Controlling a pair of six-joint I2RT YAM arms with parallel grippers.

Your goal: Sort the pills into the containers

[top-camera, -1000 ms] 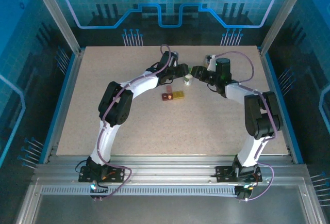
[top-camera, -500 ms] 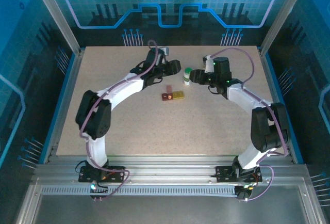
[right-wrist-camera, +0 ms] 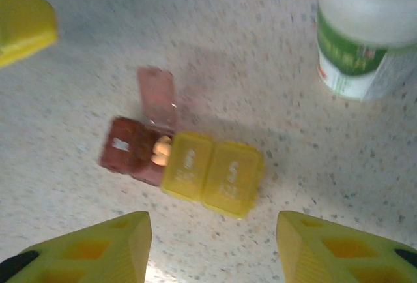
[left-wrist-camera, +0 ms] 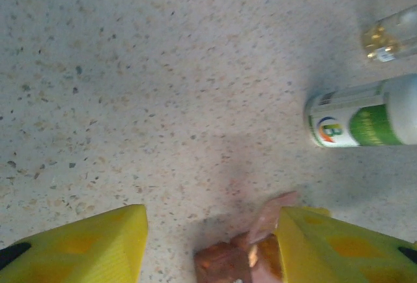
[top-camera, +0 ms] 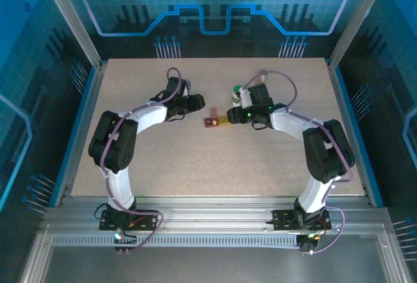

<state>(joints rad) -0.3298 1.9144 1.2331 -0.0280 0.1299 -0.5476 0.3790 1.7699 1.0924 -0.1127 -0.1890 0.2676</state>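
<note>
Red-brown container [right-wrist-camera: 127,147]: lid [right-wrist-camera: 157,96] flipped open, pale orange pill [right-wrist-camera: 160,151] inside. Yellow container [right-wrist-camera: 214,173]: two cells, lids shut, touching red-brown container's side. Both lie flat.

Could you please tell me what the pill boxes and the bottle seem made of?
Yellow boxes: likely translucent plastic, glossy, moulded markings. Red-brown box: the same, its see-through lid flipped open. Bottle: seemingly white plastic, smooth, with green printed label.

Speckled beige table [top-camera: 195,159]. Lying on it in one touching row: red-brown boxes [right-wrist-camera: 127,147], one lid flipped open, then yellow boxes [right-wrist-camera: 212,173]. Near them but apart, farther back: upright white bottle [right-wrist-camera: 361,35], green label.
</note>
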